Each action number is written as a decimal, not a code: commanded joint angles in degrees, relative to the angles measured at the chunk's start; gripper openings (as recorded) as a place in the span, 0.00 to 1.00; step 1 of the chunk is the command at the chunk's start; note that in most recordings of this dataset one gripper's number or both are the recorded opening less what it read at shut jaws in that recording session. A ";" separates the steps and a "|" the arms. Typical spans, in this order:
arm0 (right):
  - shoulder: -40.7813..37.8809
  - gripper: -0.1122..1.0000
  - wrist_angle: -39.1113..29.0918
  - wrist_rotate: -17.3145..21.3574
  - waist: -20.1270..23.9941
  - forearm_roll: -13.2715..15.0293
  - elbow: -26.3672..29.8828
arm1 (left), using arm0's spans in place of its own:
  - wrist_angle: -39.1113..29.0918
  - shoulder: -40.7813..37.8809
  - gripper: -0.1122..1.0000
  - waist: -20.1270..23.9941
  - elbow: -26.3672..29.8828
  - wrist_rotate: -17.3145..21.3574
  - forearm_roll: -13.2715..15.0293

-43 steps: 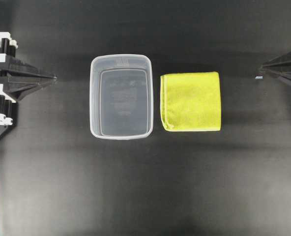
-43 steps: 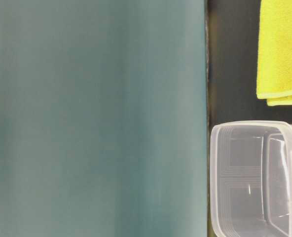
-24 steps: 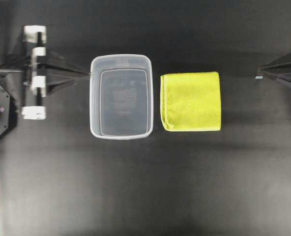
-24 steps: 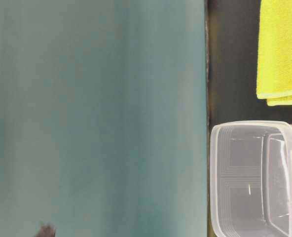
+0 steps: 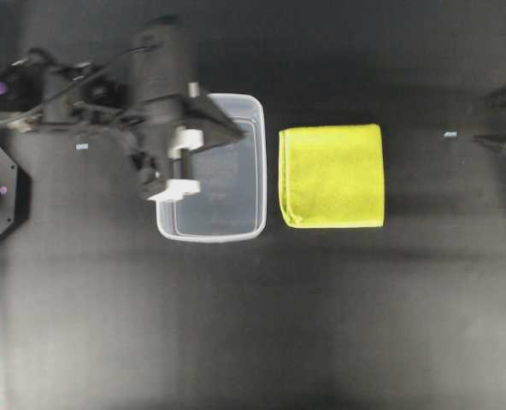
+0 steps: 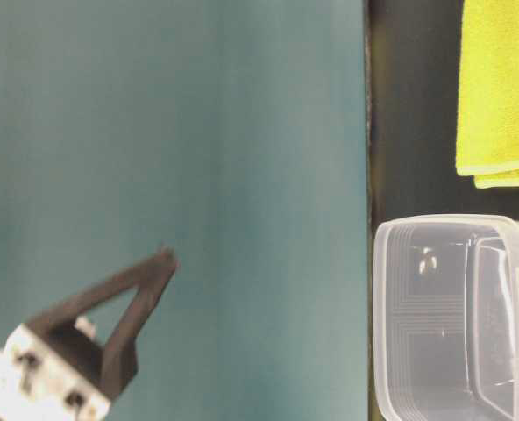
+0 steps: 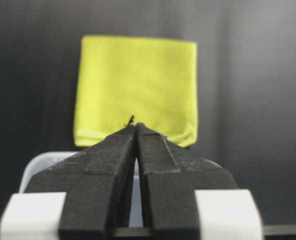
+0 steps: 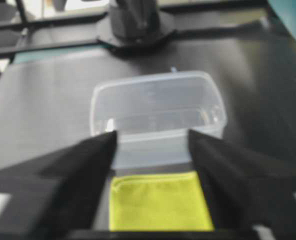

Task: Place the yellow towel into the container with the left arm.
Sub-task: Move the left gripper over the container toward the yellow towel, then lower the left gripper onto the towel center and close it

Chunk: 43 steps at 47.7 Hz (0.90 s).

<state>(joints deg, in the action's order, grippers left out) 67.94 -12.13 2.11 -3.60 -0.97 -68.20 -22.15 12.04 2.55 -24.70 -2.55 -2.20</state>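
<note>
black worktop [image 5: 253,325] throughout. overhead view: left arm [image 5: 108,102] reaches in from the left edge, its left claw [image 5: 236,134] hanging over the upper left part of the container [image 5: 257,162], fingers drawn together to a point. nothing sits between the fingers. clear plastic container rests left of centre. yellow towel [image 5: 332,176] lies flat just beside the container's right wall, a narrow dark gap between them, folded square. right claw [image 5: 503,120] is only partly in view at the far right edge, well apart from the towel, its two black fingers spread.

table-level view: teal surface fills most of the frame. left claw [image 6: 165,260] enters from the bottom left as a black triangular frame with a white block behind it, tip pinched to a point, holding nothing. container [image 6: 391,307] at lower right, towel [image 6: 501,88] at upper right, the two apart.

left wrist view: left claw [image 7: 136,126] seen from behind, the two black fingers pressed together at the tip with only a hairline slit lower down. empty. container rim [image 7: 38,165] shows below the fingers; towel [image 7: 135,82] lies beyond, untouched.

right wrist view: right claw [image 8: 152,137] stands wide, blurred black fingers [image 8: 83,170] on either side, gripping nothing. towel [image 8: 158,202] lies between and below them, container [image 8: 155,92] just past it.
</note>
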 commanded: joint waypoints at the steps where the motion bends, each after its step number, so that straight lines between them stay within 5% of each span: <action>1: 1.32 0.72 -0.70 -0.35 0.00 -0.18 0.44 | -3.60 -3.43 0.18 0.88 6.24 0.44 -0.26; 12: 4.04 0.74 -1.14 0.18 -0.18 -0.18 0.35 | -12.66 -13.18 0.76 1.49 16.79 4.39 -0.26; 16: 4.48 0.74 -1.14 0.18 -0.18 -0.18 0.53 | -18.46 -17.67 0.89 1.49 22.06 5.63 -0.26; 25: 5.01 0.74 -1.14 0.26 -0.18 -0.18 0.62 | -30.59 -29.97 0.91 1.41 35.42 8.96 -0.26; 31: 5.19 0.74 -0.79 0.35 -0.18 -0.18 0.70 | -31.20 -36.39 0.91 1.76 41.40 9.67 -0.26; 43: 5.54 0.74 -0.70 0.53 -0.18 -0.26 0.79 | -31.29 -45.00 0.91 2.11 44.47 9.93 -0.26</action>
<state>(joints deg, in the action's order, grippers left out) 73.74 -13.36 2.37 -3.60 -1.05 -68.29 -53.44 -30.94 4.48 18.98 7.38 -2.29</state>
